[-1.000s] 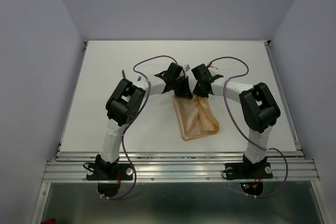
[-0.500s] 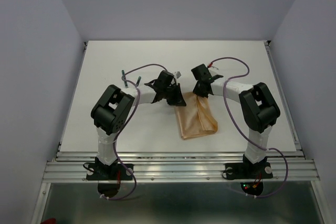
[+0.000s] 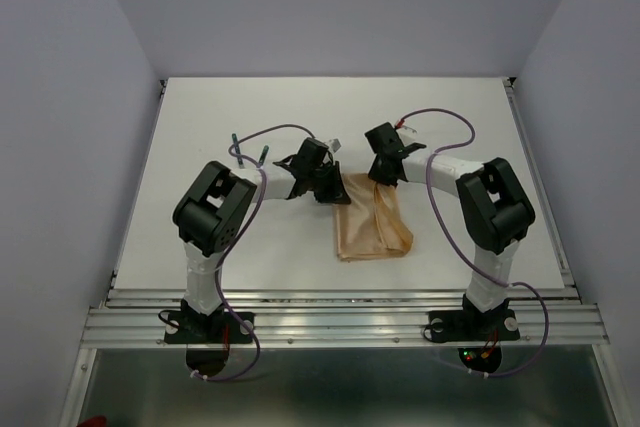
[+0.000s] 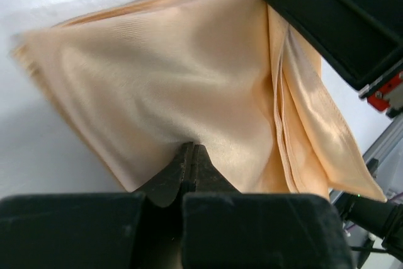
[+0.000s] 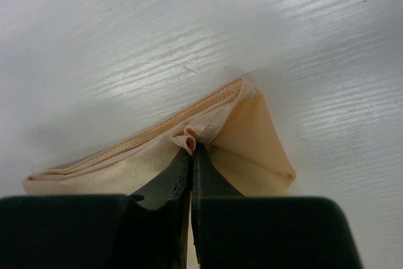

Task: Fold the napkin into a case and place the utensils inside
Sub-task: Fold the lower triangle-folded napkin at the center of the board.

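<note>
The peach-tan napkin (image 3: 372,222) lies folded into an oblong on the white table, its far end held by the right gripper. My left gripper (image 3: 328,190) is shut; the left wrist view shows its closed tips (image 4: 192,148) pressing on the cloth (image 4: 157,86). My right gripper (image 3: 380,175) is shut on the far right corner; the right wrist view shows a small bunch of hem (image 5: 189,135) between the tips (image 5: 191,150). Two utensils with dark green handles (image 3: 250,154) lie just beyond the left arm.
The white table (image 3: 200,227) is bounded by grey walls and an aluminium rail (image 3: 340,322) at the near edge. Purple cables loop over both arms (image 3: 440,117). The right arm's black body (image 4: 340,17) shows in the left wrist view.
The left arm has swung back and its gripper has slid leftward over the napkin. The napkin's near end has shifted left. The right gripper has stayed put.
</note>
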Robot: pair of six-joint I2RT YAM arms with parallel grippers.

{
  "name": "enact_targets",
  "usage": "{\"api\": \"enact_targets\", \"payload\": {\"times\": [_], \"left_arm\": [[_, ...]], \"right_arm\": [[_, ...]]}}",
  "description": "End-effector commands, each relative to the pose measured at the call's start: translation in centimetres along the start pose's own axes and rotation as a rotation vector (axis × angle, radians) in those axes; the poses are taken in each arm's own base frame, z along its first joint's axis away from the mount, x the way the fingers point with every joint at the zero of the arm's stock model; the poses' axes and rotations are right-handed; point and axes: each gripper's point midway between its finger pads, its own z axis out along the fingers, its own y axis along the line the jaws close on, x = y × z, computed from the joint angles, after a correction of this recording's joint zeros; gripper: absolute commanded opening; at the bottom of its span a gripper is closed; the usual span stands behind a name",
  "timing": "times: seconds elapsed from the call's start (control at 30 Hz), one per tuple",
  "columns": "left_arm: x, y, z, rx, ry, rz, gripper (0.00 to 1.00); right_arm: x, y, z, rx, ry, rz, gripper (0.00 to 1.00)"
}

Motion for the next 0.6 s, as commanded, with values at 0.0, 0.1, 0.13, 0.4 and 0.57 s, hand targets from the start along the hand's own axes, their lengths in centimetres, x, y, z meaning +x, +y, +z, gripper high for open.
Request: {"api": "enact_targets", "payload": {"times": [0.0, 0.1, 0.13, 0.4, 0.57], "left_arm": [[-1.4, 4.6, 0.6, -0.168, -0.032, 0.008, 0.0], [-2.9, 4.3, 0.8, -0.171, -0.042, 0.023, 0.0], [-3.0, 4.5, 1.0, -0.181, -0.038, 0.021, 0.0], [-5.7, 2.2, -0.6, -0.158, -0.085, 0.039, 0.0], [-6.5, -0.3, -3.9, -0.118, -0.148, 0.037, 0.0]], "right_arm": [[2.3, -2.7, -0.9, 0.082, 0.071, -0.063, 0.01], [2.0, -2.6, -1.1, 0.093, 0.073, -0.056, 0.03], [1.9, -2.6, -1.1, 0.098, 0.072, -0.051, 0.04], [1.2, -2.5, -0.4, 0.156, 0.054, -0.006, 0.07], [1.6, -2.6, 0.0, 0.167, 0.062, 0.001, 0.05]]}}
